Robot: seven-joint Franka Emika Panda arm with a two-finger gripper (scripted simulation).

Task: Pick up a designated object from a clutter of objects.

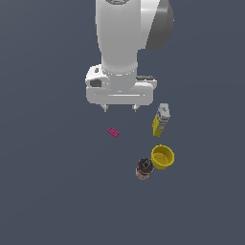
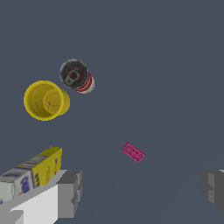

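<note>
1. Ext. view: tool point(image 1: 119, 108) hangs above the table point(image 1: 48, 191) w/ jaws spread, holding nothing. Yellow carton point(image 1: 161, 120) stands at the ext. view's right of it, apart. Yellow cup point(image 1: 162, 156) and dark can point(image 1: 144, 168) sit nearer the camera; pink brick point(image 1: 113, 132) lies just under the tool.
2. Wrist view: fingers point(image 2: 70, 193) wide apart; carton point(image 2: 30, 175) beside one finger, outside the gap. Cup point(image 2: 46, 100) is close to can point(image 2: 77, 76); brick point(image 2: 133, 152) lies alone.

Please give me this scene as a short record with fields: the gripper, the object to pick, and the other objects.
gripper: gripper open, holding nothing, above the floor
target: carton, yellow body, grey-white top, apart from the fingers
cup: yellow cup, open mouth, beside the can
can: dark can, red and white
brick: pink brick, flat, alone
</note>
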